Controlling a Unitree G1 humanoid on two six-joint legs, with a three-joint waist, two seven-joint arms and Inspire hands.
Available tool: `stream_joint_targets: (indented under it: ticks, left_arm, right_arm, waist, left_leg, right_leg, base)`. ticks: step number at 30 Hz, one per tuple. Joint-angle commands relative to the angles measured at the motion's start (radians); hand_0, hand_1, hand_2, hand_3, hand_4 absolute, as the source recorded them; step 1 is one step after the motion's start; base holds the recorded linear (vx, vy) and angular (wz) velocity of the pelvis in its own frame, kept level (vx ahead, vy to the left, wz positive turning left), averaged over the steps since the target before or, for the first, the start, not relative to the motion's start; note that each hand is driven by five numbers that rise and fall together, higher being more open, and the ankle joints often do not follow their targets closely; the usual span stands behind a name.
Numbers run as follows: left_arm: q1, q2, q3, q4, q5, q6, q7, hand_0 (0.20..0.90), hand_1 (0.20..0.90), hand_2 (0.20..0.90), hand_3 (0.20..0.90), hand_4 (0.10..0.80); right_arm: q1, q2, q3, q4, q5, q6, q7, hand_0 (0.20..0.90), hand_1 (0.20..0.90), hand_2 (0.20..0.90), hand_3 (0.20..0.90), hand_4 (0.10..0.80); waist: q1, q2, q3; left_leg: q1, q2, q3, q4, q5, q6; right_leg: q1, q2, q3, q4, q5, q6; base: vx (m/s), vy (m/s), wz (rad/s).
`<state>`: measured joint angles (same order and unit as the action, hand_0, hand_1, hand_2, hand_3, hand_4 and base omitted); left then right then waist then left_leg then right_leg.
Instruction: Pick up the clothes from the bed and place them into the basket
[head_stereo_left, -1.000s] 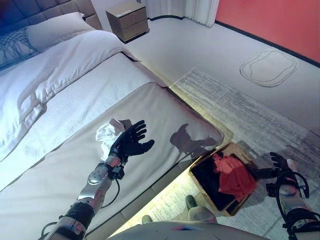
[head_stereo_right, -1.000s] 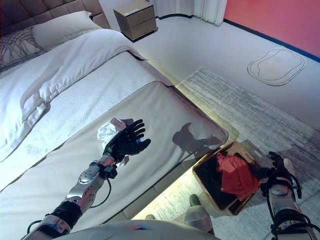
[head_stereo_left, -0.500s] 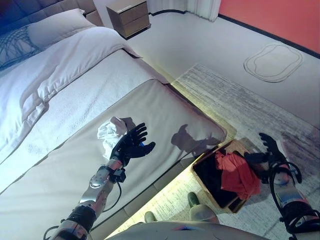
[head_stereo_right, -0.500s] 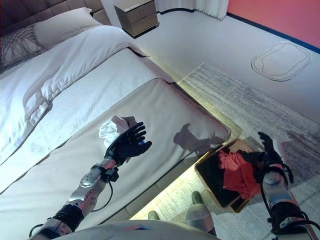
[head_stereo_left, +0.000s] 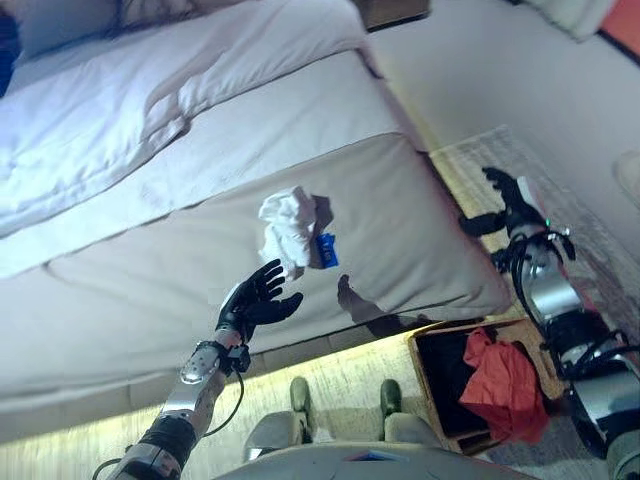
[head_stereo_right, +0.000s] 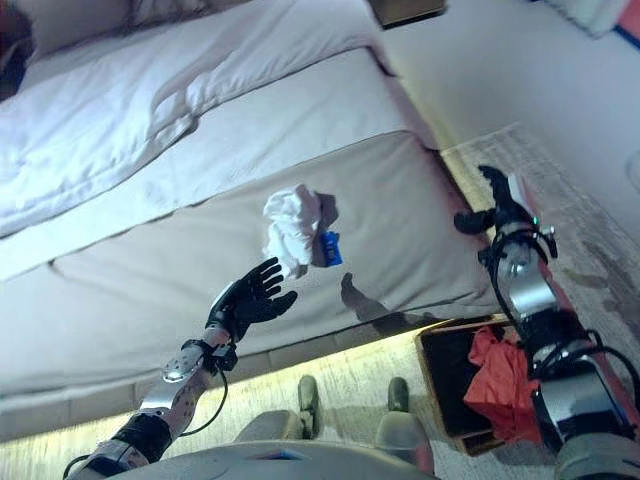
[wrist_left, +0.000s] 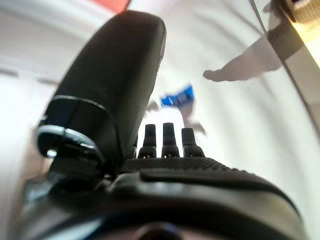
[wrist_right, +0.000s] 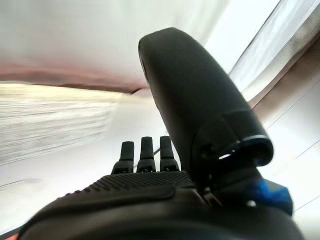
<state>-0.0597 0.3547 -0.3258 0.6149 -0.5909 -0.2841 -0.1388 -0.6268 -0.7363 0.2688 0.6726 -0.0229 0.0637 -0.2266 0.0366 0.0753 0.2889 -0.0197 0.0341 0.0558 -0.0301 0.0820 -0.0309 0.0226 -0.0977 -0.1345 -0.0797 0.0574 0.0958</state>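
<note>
Our left hand (head_stereo_left: 256, 300) is up over the bed (head_stereo_left: 130, 270), fingers spread, holding nothing. The white clothes (head_stereo_left: 287, 228) lie at its 1 o'clock. Our right hand (head_stereo_left: 508, 196) is raised, fingers loose, by the bed's edge

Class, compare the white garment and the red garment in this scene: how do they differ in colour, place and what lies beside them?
Colour: the white garment is pale; the red garment is bright red. Place: the white garment lies bunched on the bed, while the red garment drapes over the basket on the floor. Neighbours: a small blue item sits beside the white garment; nothing like it shows by the red garment. Shared: both are crumpled, and no robot hand holds either.
</note>
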Motion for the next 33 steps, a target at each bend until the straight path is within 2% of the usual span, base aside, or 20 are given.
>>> stream_joint_targets:
  ticks: [1, 3, 8, 14, 15, 20, 23, 26, 33]
  left_arm:
    - [-0.052, 0.059, 0.032, -0.058, 0.031, -0.138, 0.006, 0.900, 0.900, 0.900, 0.900, 0.800]
    - [-0.048, 0.069, 0.019, -0.058, 0.070, -0.151, 0.016, 0.900, 0.900, 0.900, 0.900, 0.800]
    - [-0.037, 0.088, -0.005, -0.069, 0.044, -0.166, 0.049, 0.900, 0.900, 0.900, 0.900, 0.800]
    - [-0.015, 0.118, 0.005, -0.131, 0.022, -0.187, 0.079, 0.900, 0.900, 0.900, 0.900, 0.800]
    - [-0.003, 0.119, 0.005, -0.143, 0.018, -0.188, 0.080, 0.900, 0.900, 0.900, 0.900, 0.800]
    - [0.046, 0.127, 0.000, -0.192, 0.018, -0.204, 0.100, 0.900, 0.900, 0.900, 0.900, 0.800]
    - [0.069, 0.133, 0.005, -0.229, -0.031, -0.202, 0.095, 0.900, 0.900, 0.900, 0.900, 0.800]
    - [0.095, 0.141, 0.011, -0.289, -0.040, -0.210, 0.091, 0.900, 0.900, 0.900, 0.900, 0.800]
    - [0.114, 0.161, 0.020, -0.385, -0.067, -0.221, 0.114, 0.900, 0.900, 0.900, 0.900, 0.800]
  right_arm:
    - [-0.195, -0.091, 0.055, -0.007, 0.031, -0.057, -0.035, 0.900, 0.900, 0.900, 0.900, 0.800]
    - [-0.234, -0.090, 0.068, 0.013, 0.066, -0.051, -0.035, 0.900, 0.900, 0.900, 0.900, 0.800]
    - [-0.349, -0.070, 0.118, 0.084, 0.152, -0.048, -0.060, 0.900, 0.900, 0.900, 0.900, 0.800]
    - [-0.460, -0.053, 0.132, 0.141, 0.212, -0.041, -0.113, 0.900, 0.900, 0.900, 0.900, 0.800]
    - [-0.470, -0.050, 0.136, 0.147, 0.217, -0.040, -0.117, 0.900, 0.900, 0.900, 0.900, 0.800]
    - [-0.516, -0.049, 0.142, 0.153, 0.247, -0.021, -0.128, 0.900, 0.900, 0.900, 0.900, 0.800]
    - [-0.532, -0.043, 0.137, 0.153, 0.310, -0.018, -0.118, 0.900, 0.900, 0.900, 0.900, 0.800]
    - [-0.538, -0.027, 0.116, 0.159, 0.386, -0.017, -0.111, 0.900, 0.900, 0.900, 0.900, 0.800]
    - [-0.571, -0.008, 0.118, 0.219, 0.388, 0.004, -0.090, 0.900, 0.900, 0.900, 0.900, 0.800]
  waist:
    - [0.049, -0.038, 0.033]
    - [0.066, -0.031, 0.060]
    - [0.118, -0.017, 0.136]
    - [0.187, 0.003, 0.230]
    - [0.198, 0.006, 0.231]
    - [0.237, 0.017, 0.231]
    - [0.253, 0.024, 0.231]
    - [0.269, 0.032, 0.231]
    - [0.290, 0.046, 0.231]
  left_leg:
    - [-0.057, -0.045, -0.044, 0.189, -0.187, 0.007]
    - [-0.085, -0.052, -0.058, 0.213, -0.185, 0.004]
    - [-0.185, -0.070, -0.100, 0.317, -0.195, 0.008]
    - [-0.326, -0.107, -0.156, 0.467, -0.218, 0.026]
    - [-0.341, -0.109, -0.162, 0.493, -0.247, 0.025]
    - [-0.478, -0.130, -0.167, 0.606, -0.266, 0.039]
    - [-0.549, -0.141, -0.174, 0.665, -0.272, 0.048]
    - [-0.618, -0.151, -0.179, 0.715, -0.287, 0.057]
    - [-0.748, -0.164, -0.186, 0.828, -0.321, 0.076]
  right_leg:
    - [-0.116, -0.025, -0.023, 0.235, -0.120, -0.069]
    - [-0.132, -0.030, -0.046, 0.260, -0.131, -0.079]
    - [-0.201, -0.043, -0.102, 0.359, -0.168, -0.111]
    - [-0.318, -0.071, -0.156, 0.545, -0.224, -0.134]
    - [-0.333, -0.071, -0.154, 0.583, -0.255, -0.132]
    - [-0.458, -0.099, -0.181, 0.728, -0.297, -0.147]
    - [-0.526, -0.112, -0.185, 0.797, -0.317, -0.153]
    - [-0.593, -0.117, -0.181, 0.850, -0.332, -0.157]
    - [-0.715, -0.117, -0.176, 0.945, -0.355, -0.165]
  base:
    - [-0.078, 0.046, 0.44]
    - [-0.048, 0.039, 0.50]
    - [-0.054, 0.016, 0.35]
    - [-0.042, -0.035, 0.36]
    - [0.064, -0.012, 0.28]
    - [0.029, 0.022, 0.28]
    - [0.029, 0.024, 0.21]
    - [0.015, 0.038, 0.19]
    - [0.014, 0.026, 0.09]
